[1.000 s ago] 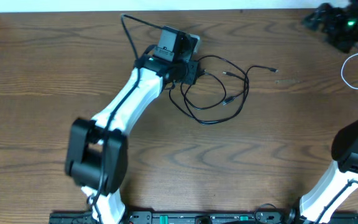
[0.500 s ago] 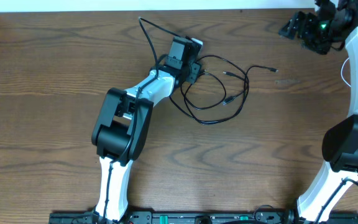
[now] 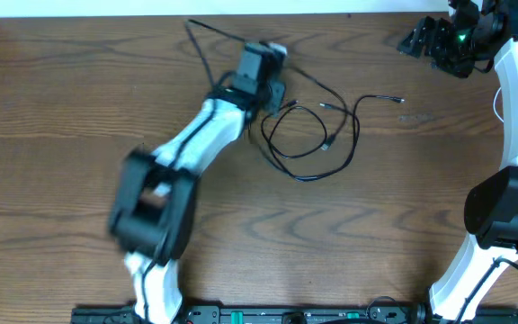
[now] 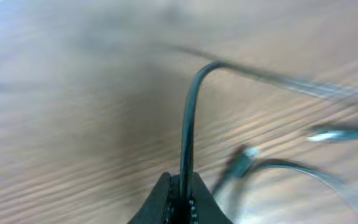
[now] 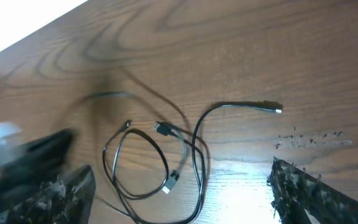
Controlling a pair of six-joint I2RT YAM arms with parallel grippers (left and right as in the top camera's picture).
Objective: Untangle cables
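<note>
Left hand (image 4: 182, 199) is clamping one black cable (image 4: 188, 118) that is arching above the tabletop (image 3: 61, 135). The other cables (image 3: 317, 135) are lying looped just beside it. Right hand (image 3: 432, 40) is hovering spread, empty, well apart. Best practice: drawing the strand out slowly, without tightening crossings.

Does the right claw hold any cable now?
No, the right claw is open and empty, and the cables lie on the table beyond it.

a brown, wood-grained worktop (image 3: 61, 108) fills the view. a white strip (image 3: 151, 7) runs along its far edge, a black rail (image 3: 286, 316) along the near edge. small scuff marks (image 5: 309, 140) speckle the wood.
</note>
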